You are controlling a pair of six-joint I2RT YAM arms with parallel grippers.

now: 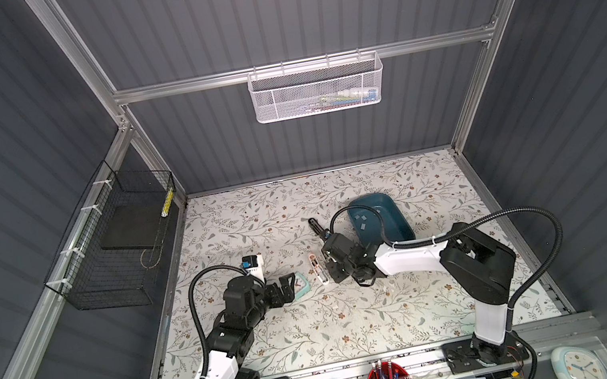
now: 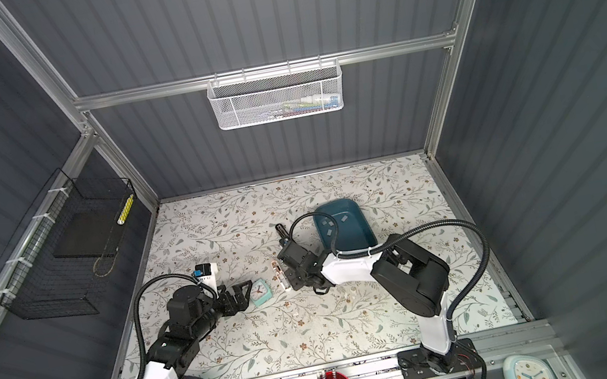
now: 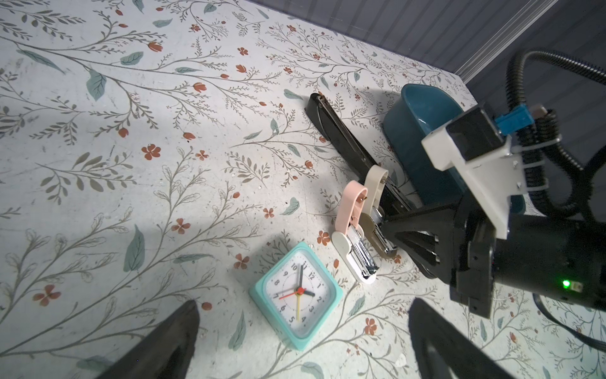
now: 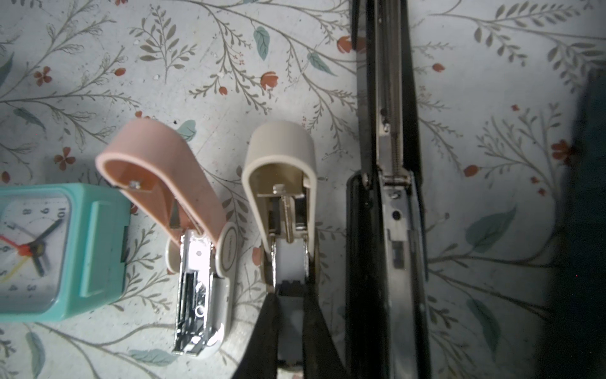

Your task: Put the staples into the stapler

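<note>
The staples (image 1: 363, 225), tiny flat grey metal strips, lie apart on the smooth floor of a deep blue oval plastic dish (image 1: 394, 221), a little right of the middle in both top views. A black ribbed cable from the right arm curves across the dish and hides part of it. Just left of the dish lies a long black metal stapler (image 4: 390, 131), opened out flat with its shiny rail showing. Next to it is a small beige plastic stapler (image 4: 282, 154) with its round lid tipped up, and beside that a small pink plastic stapler (image 4: 200, 262), also open, with a bright silver tray. In the top views the right arm covers the beige one. A square mint-green plastic alarm clock (image 3: 296, 295) with a white face sits just left of the pink stapler. Everything rests on a pale table cover with printed leaves and flowers (image 3: 131, 164). The right gripper (image 4: 290, 295) is pinched nearly closed, its thin black tips right at the beige stapler's open tray; a small grey piece shows between them, but I cannot tell if it is gripped. The left gripper (image 1: 290, 287) is spread wide near the clock, holding nothing.
</note>
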